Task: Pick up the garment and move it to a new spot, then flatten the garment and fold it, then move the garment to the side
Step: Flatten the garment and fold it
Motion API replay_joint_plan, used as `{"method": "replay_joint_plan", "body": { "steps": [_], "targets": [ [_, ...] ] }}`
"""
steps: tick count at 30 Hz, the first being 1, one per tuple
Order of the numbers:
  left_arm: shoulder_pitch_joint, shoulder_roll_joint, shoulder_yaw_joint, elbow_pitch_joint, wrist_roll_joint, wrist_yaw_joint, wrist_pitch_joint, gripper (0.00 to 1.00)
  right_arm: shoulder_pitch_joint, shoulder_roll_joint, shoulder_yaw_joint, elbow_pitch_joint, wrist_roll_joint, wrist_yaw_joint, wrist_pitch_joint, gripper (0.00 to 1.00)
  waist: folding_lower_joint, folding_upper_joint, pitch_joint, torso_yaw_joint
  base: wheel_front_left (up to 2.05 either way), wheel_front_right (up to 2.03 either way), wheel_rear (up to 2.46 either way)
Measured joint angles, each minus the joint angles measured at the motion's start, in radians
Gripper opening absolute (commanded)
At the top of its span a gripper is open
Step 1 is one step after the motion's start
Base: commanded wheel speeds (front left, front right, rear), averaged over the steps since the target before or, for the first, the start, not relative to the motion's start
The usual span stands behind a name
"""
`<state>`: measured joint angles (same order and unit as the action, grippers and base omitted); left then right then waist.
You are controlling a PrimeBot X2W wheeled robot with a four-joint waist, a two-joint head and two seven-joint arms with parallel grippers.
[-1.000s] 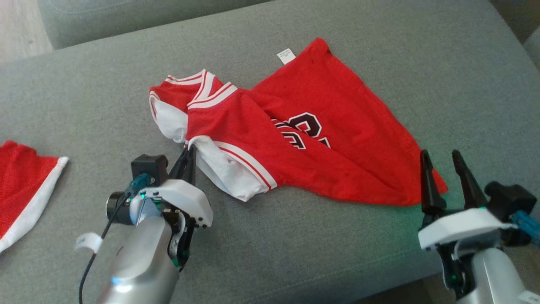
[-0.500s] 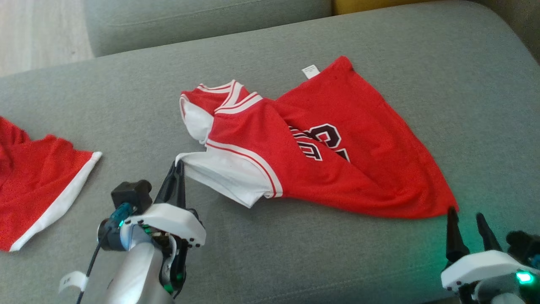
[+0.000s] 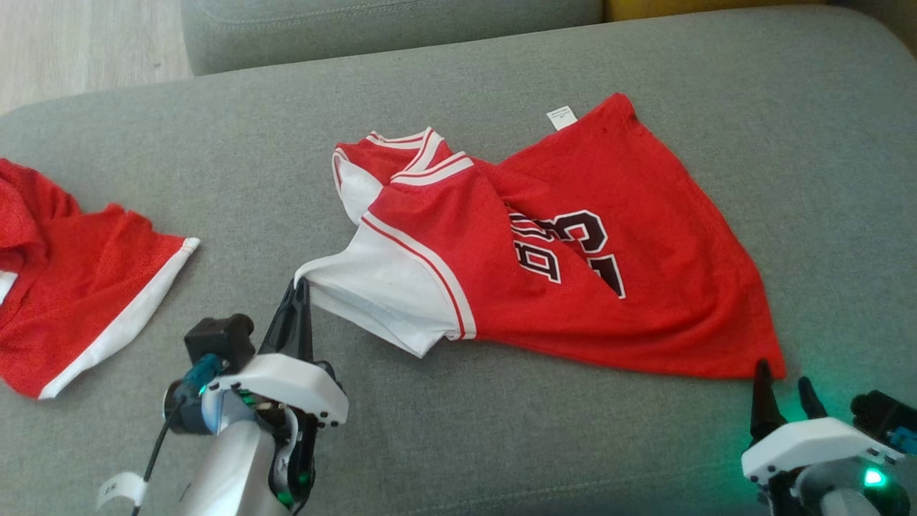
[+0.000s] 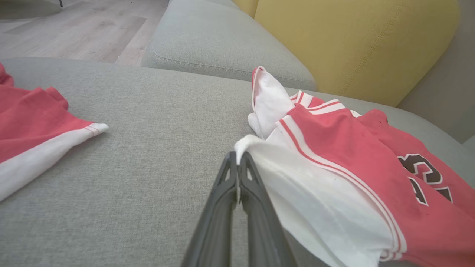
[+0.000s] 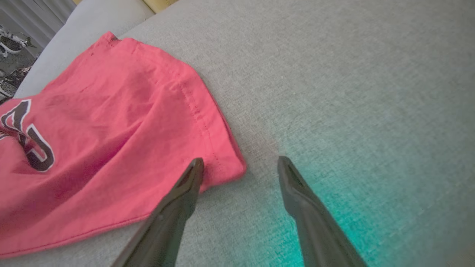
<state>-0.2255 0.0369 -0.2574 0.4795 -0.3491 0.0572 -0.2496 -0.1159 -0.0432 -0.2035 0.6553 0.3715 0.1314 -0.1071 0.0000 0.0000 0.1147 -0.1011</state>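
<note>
Left hand pinches the garment by its white sleeve; right hand gapes wide.
Head view: red garment sprawls across the sofa. Left wrist view: fingers clamped tight on the sleeve edge. Right wrist view: one fingertip over the hem corner, the other over bare sofa.

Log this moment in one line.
stage: flatten | left gripper: shut on jersey, white edge | right gripper: open, at hem corner | surface: grey sofa
</note>
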Motion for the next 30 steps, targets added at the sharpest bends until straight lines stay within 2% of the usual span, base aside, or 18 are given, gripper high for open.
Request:
{"method": "replay_joint_plan", "body": {
  "steps": [8, 9, 10, 11, 17, 23, 30],
  "targets": [
    [0.000, 0.000, -0.017, -0.007, -0.006, 0.000, 0.000, 0.00, -0.050, -0.002, 0.009, 0.069, 0.007, 0.000, -0.001, 1.00, 0.0000, 0.0000, 0.012, 0.008, 0.00, 0.00, 0.00],
    [-0.001, 0.000, -0.017, -0.007, -0.006, 0.000, 0.000, 0.00, -0.056, -0.003, 0.015, 0.073, 0.012, 0.000, -0.001, 0.64, 0.0000, 0.0000, 0.013, 0.010, 0.00, 0.00, 0.00],
    [-0.001, 0.000, -0.017, -0.007, -0.006, 0.000, 0.000, 0.00, -0.060, -0.003, 0.022, 0.074, 0.016, 0.000, -0.001, 0.13, 0.0000, 0.0000, 0.013, 0.012, 0.00, 0.00, 0.00],
    [-0.001, 0.000, -0.017, -0.007, -0.006, 0.000, 0.000, 0.00, -0.063, -0.003, 0.029, 0.075, 0.016, 0.000, -0.004, 0.00, 0.0000, 0.0000, 0.014, 0.013, 0.00, 0.00, 0.00],
    [-0.001, 0.000, -0.003, -0.031, -0.014, 0.009, 0.000, 0.00, -0.063, -0.002, 0.054, 0.061, -0.006, 0.000, -0.007, 0.00, 0.0000, 0.0000, 0.004, 0.021, 0.00, 0.00, 0.00],
    [-0.001, -0.001, 0.046, -0.115, -0.045, -0.015, 0.000, 0.00, -0.070, -0.014, 0.116, -0.109, -0.068, 0.000, 0.019, 0.00, 0.0000, 0.0000, -0.028, 0.012, 0.00, 0.00, 0.00],
    [-0.022, 0.000, 0.076, -0.260, -0.080, -0.037, 0.000, 0.00, -0.159, -0.138, 0.189, -0.386, -0.090, 0.000, 0.134, 0.00, 0.0000, 0.0000, -0.096, 0.004, 0.00, 0.00, 0.00]
  ]
}}
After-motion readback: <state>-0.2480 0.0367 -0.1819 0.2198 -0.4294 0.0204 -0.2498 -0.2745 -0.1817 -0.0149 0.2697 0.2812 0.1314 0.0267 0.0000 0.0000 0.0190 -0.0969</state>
